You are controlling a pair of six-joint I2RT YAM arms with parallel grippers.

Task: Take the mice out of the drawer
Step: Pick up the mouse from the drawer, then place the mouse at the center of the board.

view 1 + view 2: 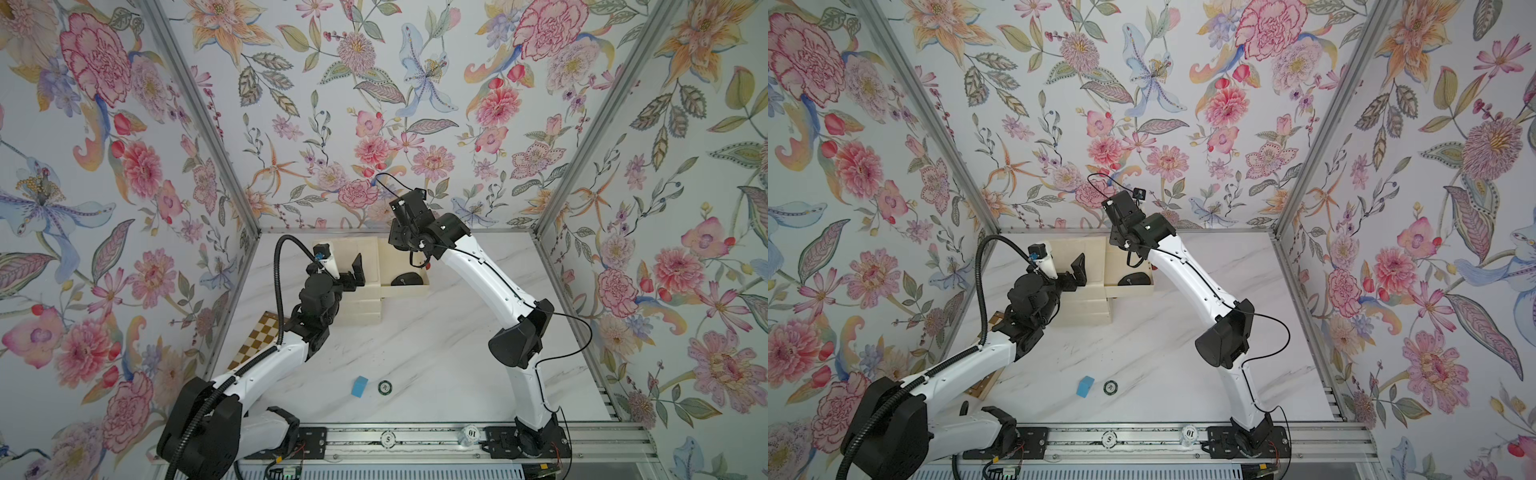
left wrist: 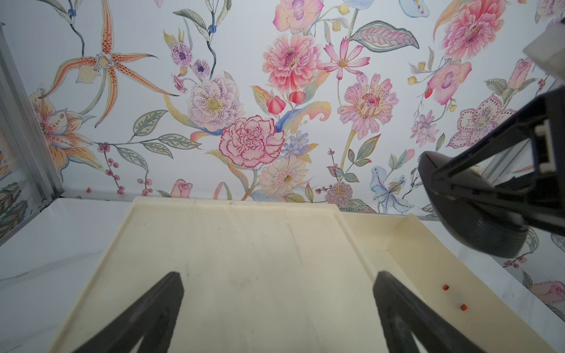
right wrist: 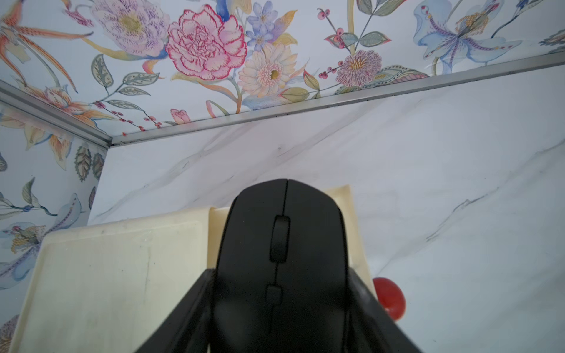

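Note:
My right gripper point(image 3: 280, 272) is shut on a black mouse point(image 3: 282, 244), clamped by its sides and held lengthwise. The held mouse point(image 2: 470, 211) hangs above the rim of the open cream drawer point(image 2: 397, 235). In both top views the wrist hides this mouse. A second black mouse point(image 1: 406, 279) point(image 1: 1134, 279) lies crosswise in the drawer point(image 1: 405, 292), behind its near wall. My left gripper point(image 1: 358, 271) point(image 2: 278, 275) stands open, holding nothing, over the flat top of the cream drawer unit point(image 1: 345, 249).
A blue block point(image 1: 359, 386) and a round black-and-white chip point(image 1: 385, 387) lie on the marble table near the front. A checkered board point(image 1: 257, 336) sits under the left arm. A red knob is fixed to the drawer's front. Small red bits point(image 2: 445, 287) show on the inner face of the drawer's front.

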